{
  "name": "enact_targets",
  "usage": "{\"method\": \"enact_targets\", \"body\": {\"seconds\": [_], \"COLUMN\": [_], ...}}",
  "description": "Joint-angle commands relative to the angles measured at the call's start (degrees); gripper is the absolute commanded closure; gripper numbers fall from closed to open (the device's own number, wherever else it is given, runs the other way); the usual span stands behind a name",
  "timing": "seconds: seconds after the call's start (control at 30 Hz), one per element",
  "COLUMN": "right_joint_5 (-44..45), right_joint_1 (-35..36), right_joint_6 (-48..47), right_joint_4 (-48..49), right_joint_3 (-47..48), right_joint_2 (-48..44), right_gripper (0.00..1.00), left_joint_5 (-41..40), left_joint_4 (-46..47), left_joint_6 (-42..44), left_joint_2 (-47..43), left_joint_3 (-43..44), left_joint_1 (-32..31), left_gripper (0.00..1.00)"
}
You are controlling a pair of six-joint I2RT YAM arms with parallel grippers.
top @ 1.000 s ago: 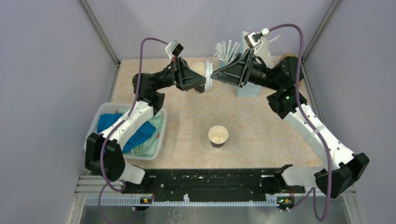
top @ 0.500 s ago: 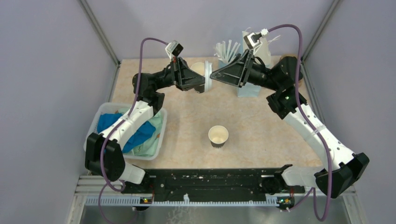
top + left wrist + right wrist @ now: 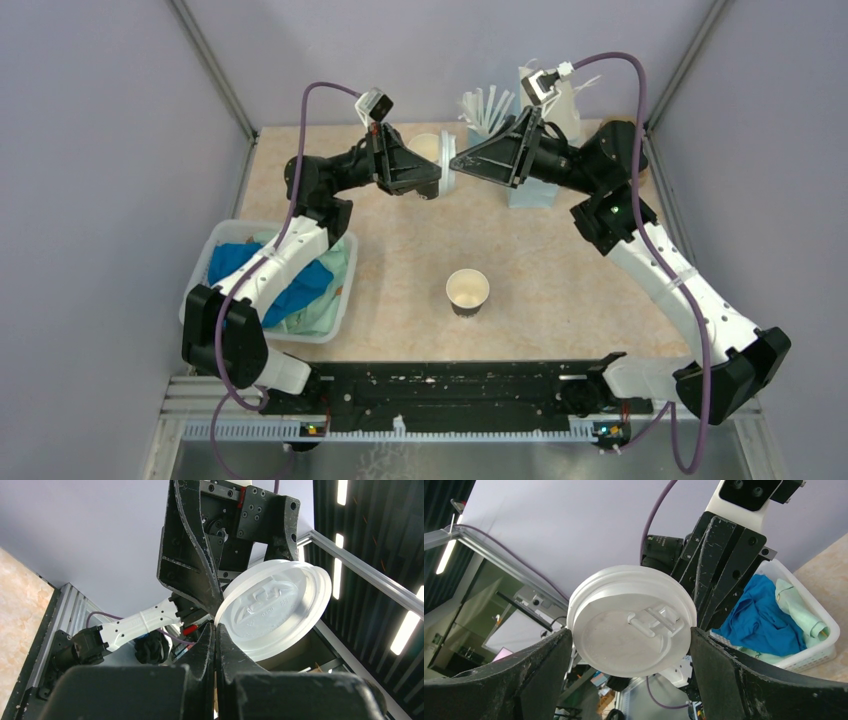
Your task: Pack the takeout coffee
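Note:
A round white plastic lid (image 3: 447,160) hangs on edge in the air between both grippers at the back of the table. My left gripper (image 3: 438,180) is shut on its rim; in the left wrist view its jaws (image 3: 216,627) pinch the edge of the lid (image 3: 275,607). My right gripper (image 3: 460,163) spans the lid (image 3: 631,622) across its width, and both fingers touch its edge. A lidless cream-and-black paper cup (image 3: 467,291) stands at the table's middle. Another lidless cup (image 3: 426,147) shows behind the lid. No lidded takeout coffee is in view.
A white basket (image 3: 200,275) of blue and green cloths sits at the left front. A light blue cup of white sticks (image 3: 484,110) and a light blue box (image 3: 530,190) stand at the back, under the right arm.

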Motion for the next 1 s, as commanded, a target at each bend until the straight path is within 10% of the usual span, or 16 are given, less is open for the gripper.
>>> {"method": "enact_targets", "body": {"seconds": [0.0,0.3,0.47,0.77,0.97], "right_joint_5": [-0.36,0.84,3.73,26.16,47.78], "right_joint_1": [0.91,0.84,-0.04,1.31,14.67], "right_joint_6": [-0.70,-1.42,-3.91,-38.14,-39.35], "right_joint_4": [1.32,-0.36,-7.08,-66.05,-82.54], "right_joint_3": [2.28,2.04,0.58,6.38,12.06], "right_joint_2": [0.07,-0.13,-2.73,-5.17,4.25], "right_gripper": [0.16,0.24,0.24,0.24,0.25], "left_joint_5": [0.56,1.41,2.83,-6.95,-16.28], "left_joint_4": [1.65,-1.83,-8.07,-88.84,-103.82], "left_joint_6": [1.28,3.58,7.53,63.70,78.99], "left_joint_2": [-0.10,-0.65,-4.56,-13.02,-11.93], "left_joint_3": [-0.20,-0.13,-5.92,0.45,4.68], "left_joint_1": [-0.04,0.02,2.79,10.87,10.68], "left_gripper": [1.00,0.98,0.42,0.02,0.02]}}
